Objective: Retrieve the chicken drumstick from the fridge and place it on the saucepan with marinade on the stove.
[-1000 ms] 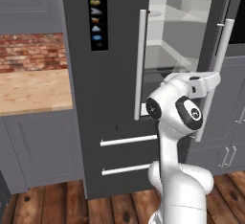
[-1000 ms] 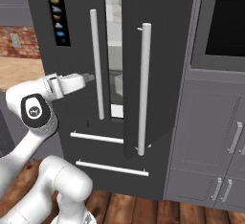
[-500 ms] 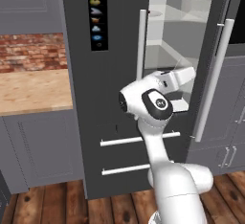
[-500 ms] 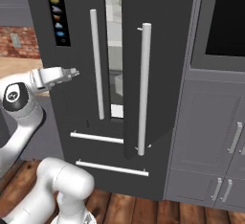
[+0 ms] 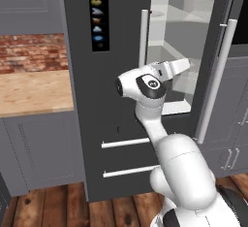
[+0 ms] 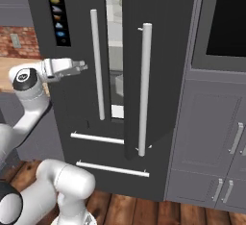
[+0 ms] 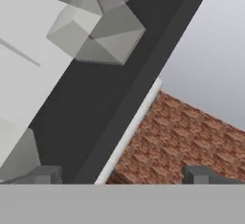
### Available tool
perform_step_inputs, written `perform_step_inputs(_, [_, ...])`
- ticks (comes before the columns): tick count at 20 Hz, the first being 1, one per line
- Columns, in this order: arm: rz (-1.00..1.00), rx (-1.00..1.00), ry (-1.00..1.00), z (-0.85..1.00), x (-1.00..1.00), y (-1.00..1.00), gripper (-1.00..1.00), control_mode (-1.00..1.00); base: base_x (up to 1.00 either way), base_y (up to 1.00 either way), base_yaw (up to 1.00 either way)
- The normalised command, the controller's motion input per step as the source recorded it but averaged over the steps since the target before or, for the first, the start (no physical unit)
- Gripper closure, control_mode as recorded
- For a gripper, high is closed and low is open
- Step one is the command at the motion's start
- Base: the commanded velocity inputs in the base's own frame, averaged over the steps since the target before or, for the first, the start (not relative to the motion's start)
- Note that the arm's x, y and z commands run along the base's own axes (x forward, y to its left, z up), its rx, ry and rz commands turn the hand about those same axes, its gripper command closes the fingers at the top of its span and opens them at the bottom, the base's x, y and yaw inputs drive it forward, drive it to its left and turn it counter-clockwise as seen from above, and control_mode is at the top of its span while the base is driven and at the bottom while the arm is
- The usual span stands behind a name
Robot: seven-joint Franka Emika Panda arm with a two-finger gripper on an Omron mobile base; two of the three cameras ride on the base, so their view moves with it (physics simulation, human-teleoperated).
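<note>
Kitchen, fridge [image 5: 121,75] upright, door ajar, end effector [image 6: 81,66] spread

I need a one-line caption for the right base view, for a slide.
Open hand beside the fridge, whose right door stands ajar.

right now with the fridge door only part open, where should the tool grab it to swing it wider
Take the right door's long silver bar handle around mid-height, coming from the front with the open tool turned so its fingers straddle the bar. The bar is upright, slim and stands off the dark fridge door, leaving room behind it for a finger.
</note>
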Motion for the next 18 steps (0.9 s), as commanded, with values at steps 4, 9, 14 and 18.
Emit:
perform_step_inputs(4, [0.02, 0.01, 0.0, -0.19, 0.39, -0.4, -1.0, -1.0, 0.0, 0.0, 0.0])
perform_step_inputs(9, [-0.01, 0.0, 0.07, -0.01, 0.52, -0.29, -1.0, -1.0, 0.0, 0.0, 0.0])
perform_step_inputs(14, [-0.09, 0.0, 0.09, 0.0, 0.36, -0.32, -1.0, -1.0, 0.0, 0.0, 0.0])
perform_step_inputs(18, [-0.13, 0.0, 0.09, -0.02, 0.39, -0.24, -1.0, -1.0, 0.0, 0.0, 0.0])
